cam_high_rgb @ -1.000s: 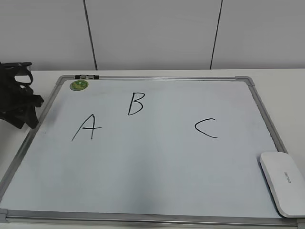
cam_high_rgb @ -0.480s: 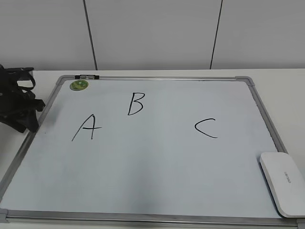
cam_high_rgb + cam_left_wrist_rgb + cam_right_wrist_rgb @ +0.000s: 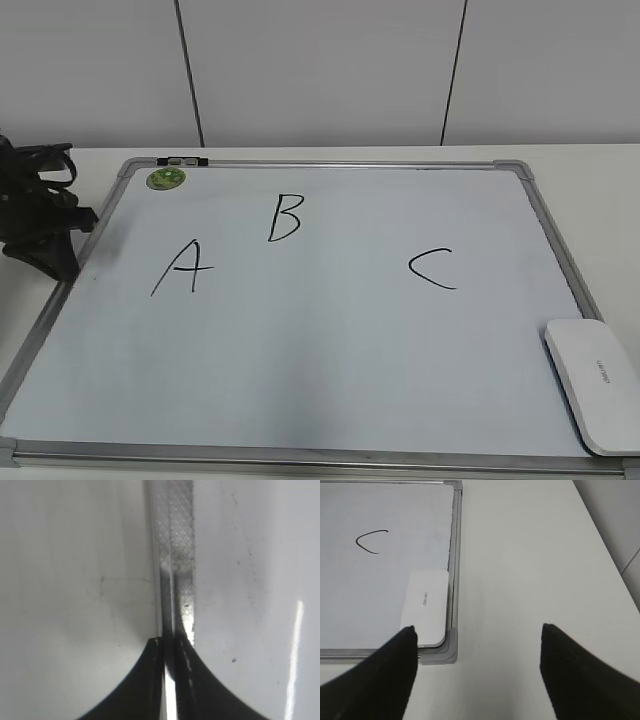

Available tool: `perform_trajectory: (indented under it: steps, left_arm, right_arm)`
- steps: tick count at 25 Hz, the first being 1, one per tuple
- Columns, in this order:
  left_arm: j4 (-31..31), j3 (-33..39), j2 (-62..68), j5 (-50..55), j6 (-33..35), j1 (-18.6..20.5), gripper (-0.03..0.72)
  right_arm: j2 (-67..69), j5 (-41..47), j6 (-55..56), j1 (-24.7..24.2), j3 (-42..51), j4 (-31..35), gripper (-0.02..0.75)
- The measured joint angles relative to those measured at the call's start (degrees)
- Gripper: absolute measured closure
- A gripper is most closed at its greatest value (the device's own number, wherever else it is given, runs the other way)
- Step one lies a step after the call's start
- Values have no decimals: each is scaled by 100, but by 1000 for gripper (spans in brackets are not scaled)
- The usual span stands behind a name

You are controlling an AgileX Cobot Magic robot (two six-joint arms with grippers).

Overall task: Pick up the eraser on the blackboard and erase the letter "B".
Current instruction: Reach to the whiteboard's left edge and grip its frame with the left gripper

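The blackboard (image 3: 330, 340) is a white board in a grey frame, lying flat on the table. The black letter "B" (image 3: 285, 217) is at its upper middle, between "A" (image 3: 180, 268) and "C" (image 3: 432, 268). The white eraser (image 3: 595, 385) lies at the board's near right corner and also shows in the right wrist view (image 3: 426, 607). My right gripper (image 3: 479, 629) is open and empty, above the table just right of and in front of the eraser; it is out of the exterior view. My left gripper (image 3: 40, 215) is shut and empty over the board's left frame (image 3: 175, 555).
A round green sticker (image 3: 166, 179) and a small clip (image 3: 182, 160) sit at the board's far left corner. The grey corner piece (image 3: 442, 655) lies by the eraser. White table (image 3: 530, 570) extends right of the board. A panelled wall (image 3: 320, 70) stands behind.
My left gripper has shifted slightly down along the board's left edge. The eraser, the letters and the board have not moved.
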Motion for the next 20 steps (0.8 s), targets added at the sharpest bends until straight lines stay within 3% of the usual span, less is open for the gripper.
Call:
perform_trajectory:
  steps: [12,20]
  left_arm:
    - [-47,2,0,30,-34,13,678]
    - [-47,2,6,32,-34,13,678]
  right_arm:
    - [77,0,0,0,-24,11,152]
    - [1823,-232,0,0,-404,83,152]
